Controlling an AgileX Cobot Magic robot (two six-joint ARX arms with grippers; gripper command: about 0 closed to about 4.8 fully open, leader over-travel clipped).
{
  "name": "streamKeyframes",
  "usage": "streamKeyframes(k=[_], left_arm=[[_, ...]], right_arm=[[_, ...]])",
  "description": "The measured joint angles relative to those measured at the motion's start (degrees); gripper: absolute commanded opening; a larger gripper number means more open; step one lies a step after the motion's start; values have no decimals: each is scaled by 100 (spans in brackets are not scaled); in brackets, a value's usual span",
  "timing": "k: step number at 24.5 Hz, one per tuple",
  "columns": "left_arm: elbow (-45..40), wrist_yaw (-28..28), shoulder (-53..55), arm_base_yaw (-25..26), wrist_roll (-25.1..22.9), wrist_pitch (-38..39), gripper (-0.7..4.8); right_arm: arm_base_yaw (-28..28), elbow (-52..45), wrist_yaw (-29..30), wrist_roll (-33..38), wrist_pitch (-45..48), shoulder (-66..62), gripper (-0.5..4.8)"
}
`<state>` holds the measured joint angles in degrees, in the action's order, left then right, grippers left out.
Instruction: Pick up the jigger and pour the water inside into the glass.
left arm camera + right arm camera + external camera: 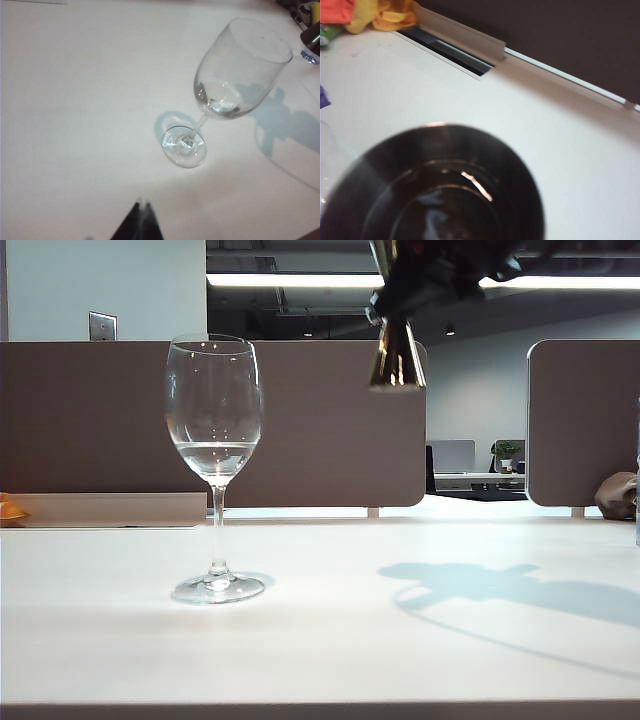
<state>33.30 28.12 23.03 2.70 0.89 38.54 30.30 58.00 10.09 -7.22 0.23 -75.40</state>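
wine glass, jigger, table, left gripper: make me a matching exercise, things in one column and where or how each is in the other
1. glass
2. jigger
3. left gripper
4. table

a. held aloft by the right gripper
b. bears an arm's shadow
c. upright, shallow water in its bowl
d. dark tip showing, nothing between its fingers

Pairs: 1-c, 2-a, 3-d, 4-b

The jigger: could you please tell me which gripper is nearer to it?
Right. The right gripper holds the jigger in the air, right of the glass. The left gripper hangs apart, over the table near the glass.
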Motion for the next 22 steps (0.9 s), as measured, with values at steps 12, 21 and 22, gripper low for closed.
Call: streamKeyframes(k=[12,21,22], left_arm=[[2,127,-4,0,46,-356,-6],[2,127,-20,0,46,-535,-6],[2,127,-22,0,46,-533,-6]], right_arm=[[791,404,-431,-313,-170,-284,-1],[855,1043,-647,-684,-297,-1060,-1],[855,1040,-660,-686,-334,-1084,-1]])
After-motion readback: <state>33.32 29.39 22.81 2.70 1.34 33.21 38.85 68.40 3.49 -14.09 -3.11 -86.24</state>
